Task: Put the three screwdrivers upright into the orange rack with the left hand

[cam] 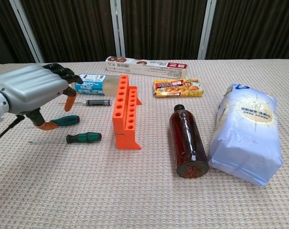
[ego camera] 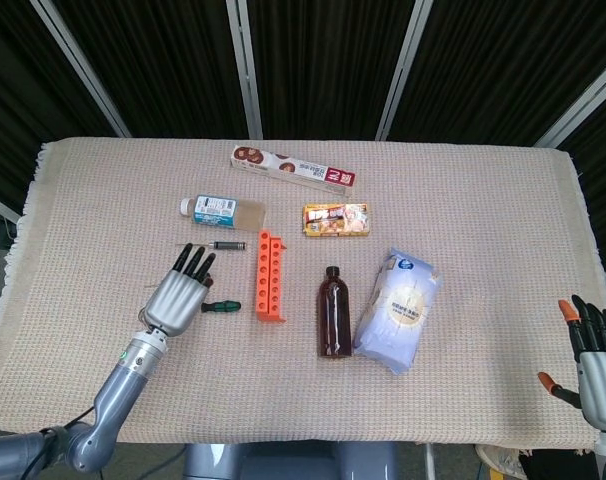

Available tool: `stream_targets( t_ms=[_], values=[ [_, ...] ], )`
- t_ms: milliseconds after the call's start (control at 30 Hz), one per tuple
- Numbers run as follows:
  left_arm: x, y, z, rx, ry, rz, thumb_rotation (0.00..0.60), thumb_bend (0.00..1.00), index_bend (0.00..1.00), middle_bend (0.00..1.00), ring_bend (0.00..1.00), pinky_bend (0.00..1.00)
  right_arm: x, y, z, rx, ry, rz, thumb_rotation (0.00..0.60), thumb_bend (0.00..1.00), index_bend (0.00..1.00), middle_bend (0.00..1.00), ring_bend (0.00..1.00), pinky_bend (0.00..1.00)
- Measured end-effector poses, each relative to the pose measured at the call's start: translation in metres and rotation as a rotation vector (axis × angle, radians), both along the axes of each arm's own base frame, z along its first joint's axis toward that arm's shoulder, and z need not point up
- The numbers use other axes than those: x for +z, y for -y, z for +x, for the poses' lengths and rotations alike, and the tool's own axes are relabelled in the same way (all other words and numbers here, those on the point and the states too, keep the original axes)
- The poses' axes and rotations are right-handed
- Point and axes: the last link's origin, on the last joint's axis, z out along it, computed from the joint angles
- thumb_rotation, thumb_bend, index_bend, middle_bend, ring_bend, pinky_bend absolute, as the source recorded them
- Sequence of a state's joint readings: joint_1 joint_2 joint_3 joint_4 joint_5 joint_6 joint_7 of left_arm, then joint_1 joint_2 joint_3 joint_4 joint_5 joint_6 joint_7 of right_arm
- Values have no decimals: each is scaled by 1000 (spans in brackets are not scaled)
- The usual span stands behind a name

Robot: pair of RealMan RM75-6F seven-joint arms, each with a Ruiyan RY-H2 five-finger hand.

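The orange rack lies on the cloth mid-table. Left of it lie three screwdrivers: a slim black one, a short green one and a longer green one. My left hand hovers over them with its fingers spread and holds nothing. In the head view it hides the short green screwdriver. My right hand stays open off the table's right front corner.
A clear bottle with a blue label lies behind the screwdrivers. Further back is a long box. A snack box, a brown bottle and a white-blue bag lie right of the rack.
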State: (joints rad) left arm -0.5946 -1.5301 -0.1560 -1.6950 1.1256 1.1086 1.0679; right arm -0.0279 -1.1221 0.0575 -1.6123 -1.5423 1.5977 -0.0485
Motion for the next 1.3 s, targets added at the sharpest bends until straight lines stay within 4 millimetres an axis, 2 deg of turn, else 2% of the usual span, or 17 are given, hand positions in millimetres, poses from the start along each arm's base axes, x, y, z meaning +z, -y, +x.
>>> stream_targets(
  t_ms=[333,867,1300],
  values=[
    [-34,-3,10,88,36,-31,600,343,453,71,13,0,1,-1,-4,-4,6,-5,600,0,0,0,0,0],
    [-57,-6,18,107,-28,-33,600,339,396,41,0,0,4,-2,-9,-13,11,-12,600,0,0,0,0,0],
    [-73,-8,28,131,-16,-55,600,339,399,36,0,0,5,-2,-11,-19,12,-13,600,0,0,0,0,0]
  ],
)
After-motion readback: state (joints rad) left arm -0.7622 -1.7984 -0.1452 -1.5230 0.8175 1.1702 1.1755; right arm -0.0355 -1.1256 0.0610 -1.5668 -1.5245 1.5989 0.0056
